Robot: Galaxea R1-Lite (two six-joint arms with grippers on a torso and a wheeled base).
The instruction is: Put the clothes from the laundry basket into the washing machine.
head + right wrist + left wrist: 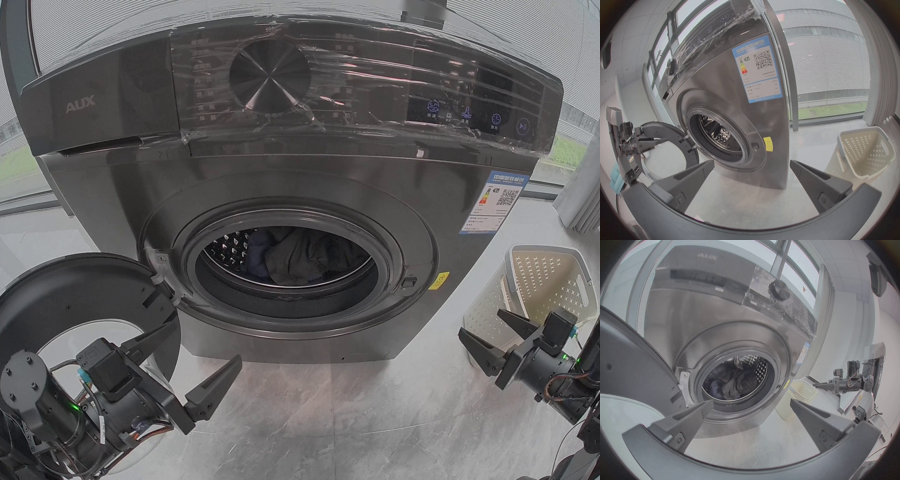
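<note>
Jaws on both arms stand wide apart and hold nothing. The left gripper hangs beside the open door, and the right gripper is near the laundry basket, which looks empty. Dark clothes lie inside the washing machine, so loading seems finished.

The head view looks forward and down from close before the washing machine, squarely onto its drum opening. The left wrist view sits low beside the open door, facing the drum obliquely — quite near. The right wrist view, low on the other side, faces the machine's front at a sharper angle, with the laundry basket near. All three share the drum opening — and the basket.
</note>
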